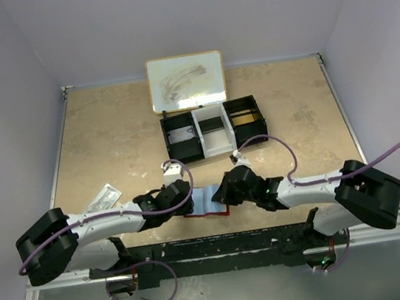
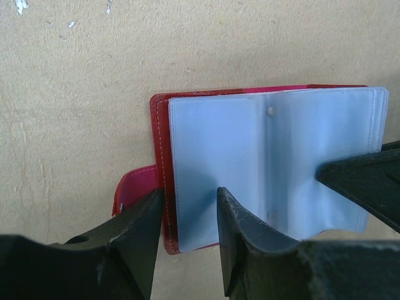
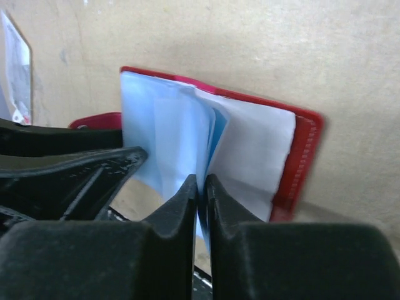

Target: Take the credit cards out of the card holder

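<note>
Card holder [image 2: 219, 162] open, sleeve [image 3: 181, 131] between right fingers [image 3: 175, 225]

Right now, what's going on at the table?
Both arms are at the open card holder, at the near edge of the table. The left gripper has its jaws apart over the holder's left edge, apparently pinning it. The right gripper has its jaws pinched on a sleeve in the middle. Whether that sleeve holds a card, I cannot tell.
</note>
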